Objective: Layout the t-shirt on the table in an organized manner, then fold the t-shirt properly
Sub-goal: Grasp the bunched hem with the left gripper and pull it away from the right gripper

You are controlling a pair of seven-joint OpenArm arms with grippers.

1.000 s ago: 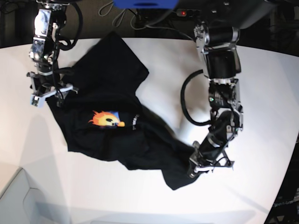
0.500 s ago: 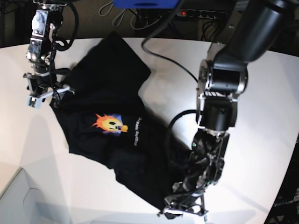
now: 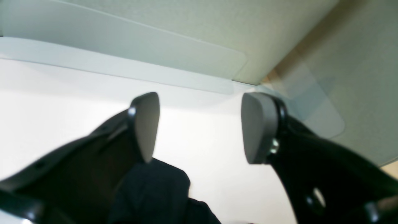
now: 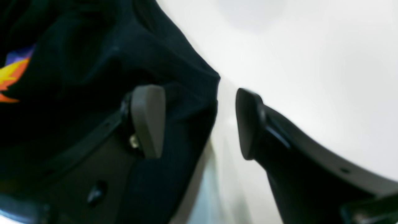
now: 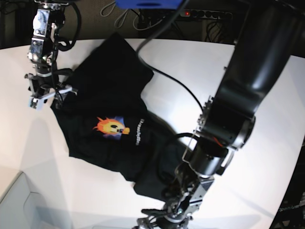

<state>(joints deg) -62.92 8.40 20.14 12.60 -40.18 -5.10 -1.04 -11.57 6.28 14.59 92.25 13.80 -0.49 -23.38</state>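
Observation:
The black t-shirt (image 5: 109, 86) lies crumpled on the white table (image 5: 28, 143), its orange-yellow print (image 5: 111, 126) facing up. My left gripper (image 5: 162, 220) is at the table's front edge, just past the shirt's near corner. In the left wrist view it (image 3: 199, 127) is open with nothing between its pads, and black cloth (image 3: 155, 193) lies below them. My right gripper (image 5: 46, 98) is at the shirt's edge on my right. In the right wrist view it (image 4: 199, 121) is open and straddles the t-shirt's edge (image 4: 186, 93), one finger over cloth, the other over bare table.
A black cable (image 5: 176, 83) from the large left arm (image 5: 248, 95) crosses the table beside the shirt. A power strip (image 5: 205, 14) and a blue object (image 5: 147, 4) sit behind the far edge. Beyond the front edge is pale floor with a translucent mat (image 3: 124, 40).
The left gripper dragged the shirt's near corner toward the front edge, then opened and let it go. The cloth has slumped back a little. The right arm has barely moved.

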